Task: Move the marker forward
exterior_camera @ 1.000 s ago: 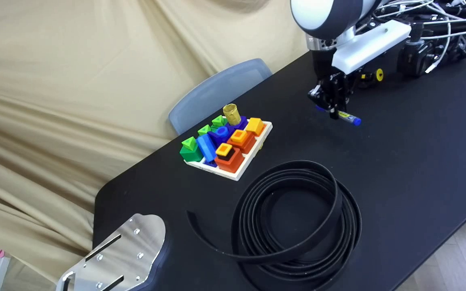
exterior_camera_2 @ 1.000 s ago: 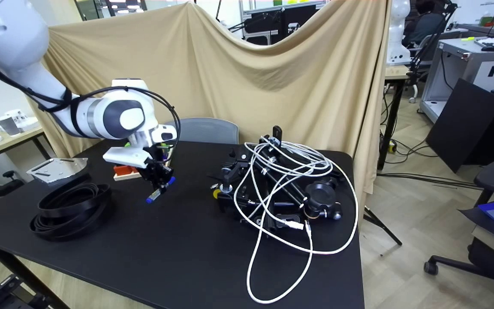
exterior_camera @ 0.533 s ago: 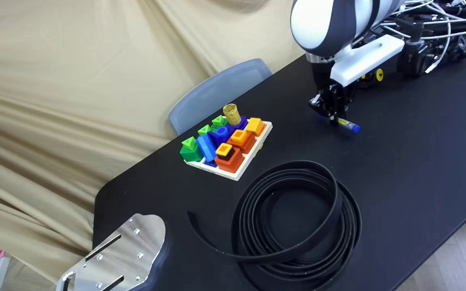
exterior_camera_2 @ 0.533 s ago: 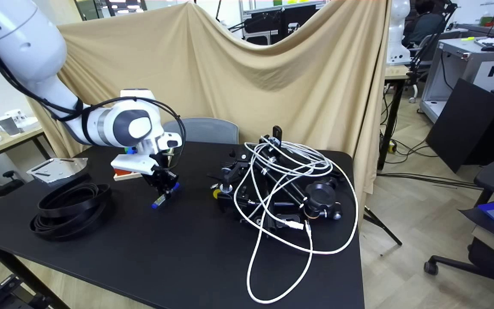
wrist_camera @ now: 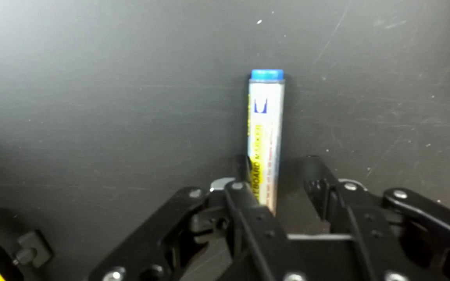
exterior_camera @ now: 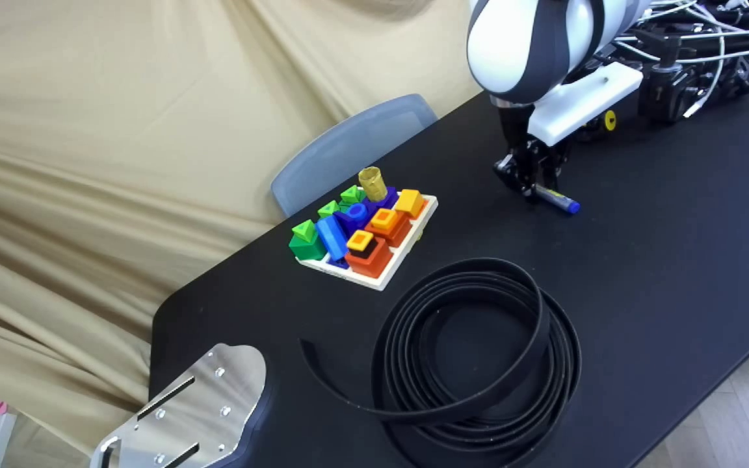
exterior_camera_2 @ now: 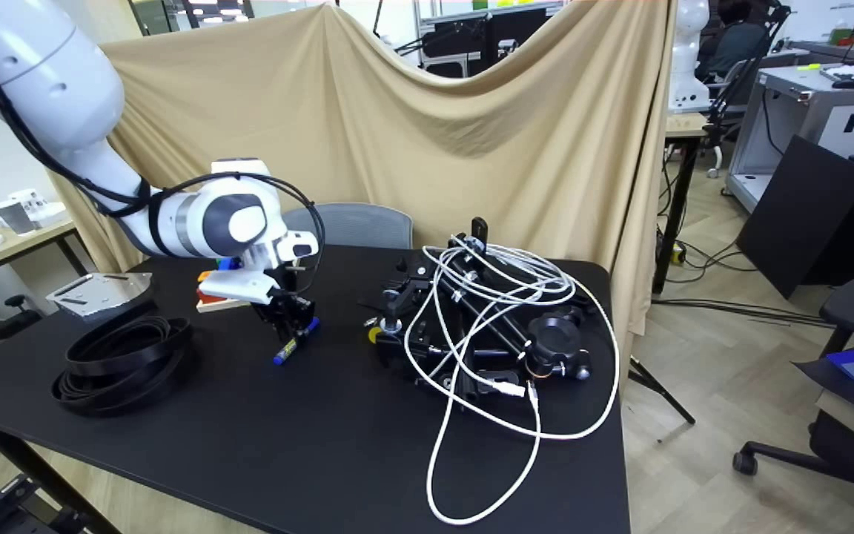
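Observation:
The marker [wrist_camera: 264, 117], white with a yellow label and a blue end, lies on the black table [exterior_camera: 673, 247] between my fingers. It also shows in both exterior views [exterior_camera: 552, 198] [exterior_camera_2: 288, 349], low at the fingertips. My gripper [wrist_camera: 277, 162] is low over the table with its fingers apart, one on each side of the marker. The marker is close beside the left finger in the wrist view; whether they touch I cannot tell. A gap shows to the right finger. The marker's rear part is hidden behind the left finger. The gripper also shows in both exterior views [exterior_camera: 540, 187] [exterior_camera_2: 293, 331].
A white tray [exterior_camera: 402, 250] of coloured blocks sits on the table. A coiled black strap [exterior_camera: 397, 351] and a metal plate [exterior_camera: 218, 390] lie on it too. Black stand gear [exterior_camera_2: 560, 345] with white cables [exterior_camera_2: 434, 475] stands at the table's other end.
In both exterior views the gripper has moved lower, and the marker has come down onto the table with it. The marker's yellow label shows less in an exterior view. The fingers now stand apart.

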You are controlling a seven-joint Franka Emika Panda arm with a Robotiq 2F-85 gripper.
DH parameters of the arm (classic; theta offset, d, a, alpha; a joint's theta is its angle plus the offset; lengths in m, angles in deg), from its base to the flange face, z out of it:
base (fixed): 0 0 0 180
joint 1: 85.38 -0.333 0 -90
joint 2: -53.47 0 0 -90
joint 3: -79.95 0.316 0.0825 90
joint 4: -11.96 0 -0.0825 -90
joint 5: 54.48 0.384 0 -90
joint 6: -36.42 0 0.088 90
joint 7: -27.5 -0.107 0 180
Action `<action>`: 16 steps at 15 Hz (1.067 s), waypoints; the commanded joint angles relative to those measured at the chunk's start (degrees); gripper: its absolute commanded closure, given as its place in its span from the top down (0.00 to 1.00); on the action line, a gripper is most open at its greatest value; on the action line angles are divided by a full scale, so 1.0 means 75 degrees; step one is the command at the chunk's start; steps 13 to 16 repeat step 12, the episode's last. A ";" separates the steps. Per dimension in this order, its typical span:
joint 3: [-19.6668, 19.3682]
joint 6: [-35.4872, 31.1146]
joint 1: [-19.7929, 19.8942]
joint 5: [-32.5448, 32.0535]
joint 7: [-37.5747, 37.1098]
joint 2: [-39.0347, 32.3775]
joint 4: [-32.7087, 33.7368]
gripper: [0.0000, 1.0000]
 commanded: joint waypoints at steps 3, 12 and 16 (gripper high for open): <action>-0.0024 -0.0220 -0.0053 -0.0090 -0.0288 0.0146 -0.0033 0.86; 0.0087 0.0303 -0.0008 0.0298 -0.0697 0.1752 -0.0918 1.00; 0.0087 0.0303 -0.0008 0.0298 -0.0697 0.1752 -0.0918 1.00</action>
